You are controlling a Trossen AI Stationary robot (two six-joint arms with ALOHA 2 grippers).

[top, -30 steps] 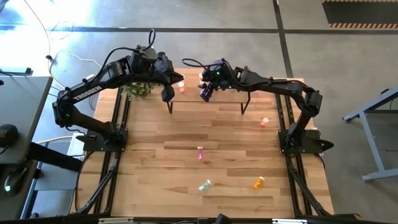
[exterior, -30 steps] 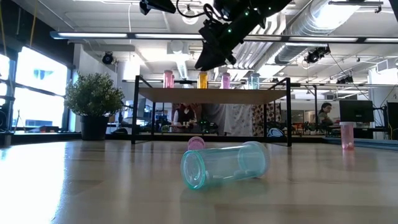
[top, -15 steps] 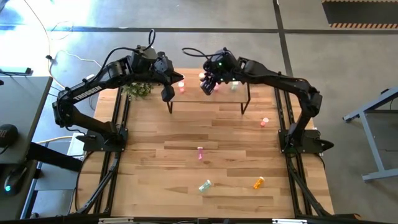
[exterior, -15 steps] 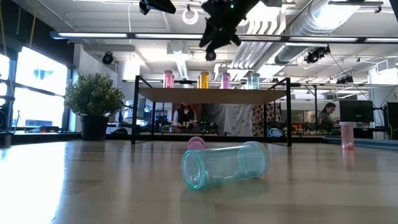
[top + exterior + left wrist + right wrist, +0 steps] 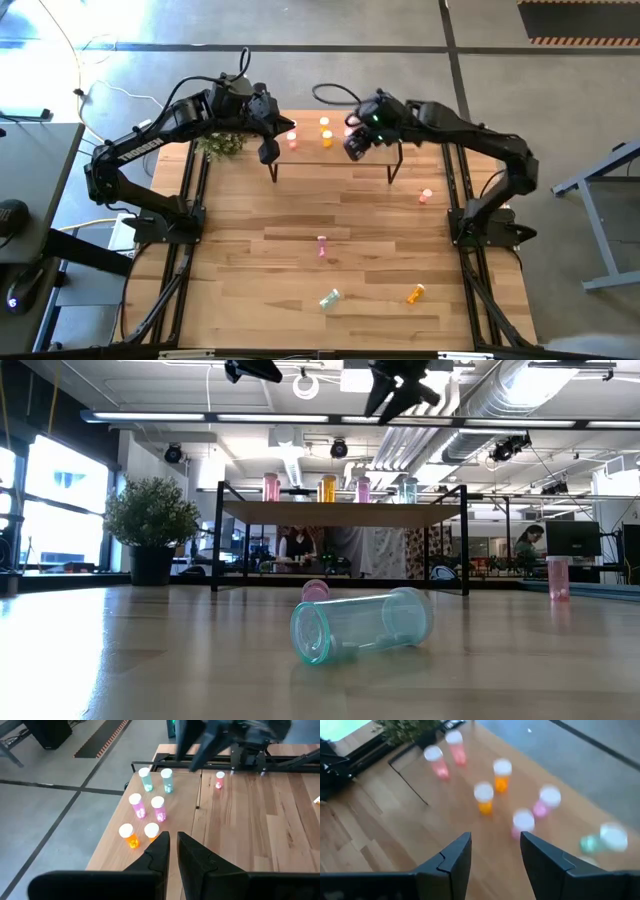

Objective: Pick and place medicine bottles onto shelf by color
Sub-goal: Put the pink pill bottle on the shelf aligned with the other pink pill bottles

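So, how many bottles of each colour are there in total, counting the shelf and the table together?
Pink bottles: 3
Orange bottles: 3
Pale red bottles: 3
Green bottles: 3
Total: 12

no readable text except the white brand lettering on the left arm, no labels or numbers legible on anything else

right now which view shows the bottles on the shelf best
The left wrist view: six upright bottles stand in colour pairs on the shelf. The right wrist view blurs them, the low view shows four side-on, and the high view shows small dots.
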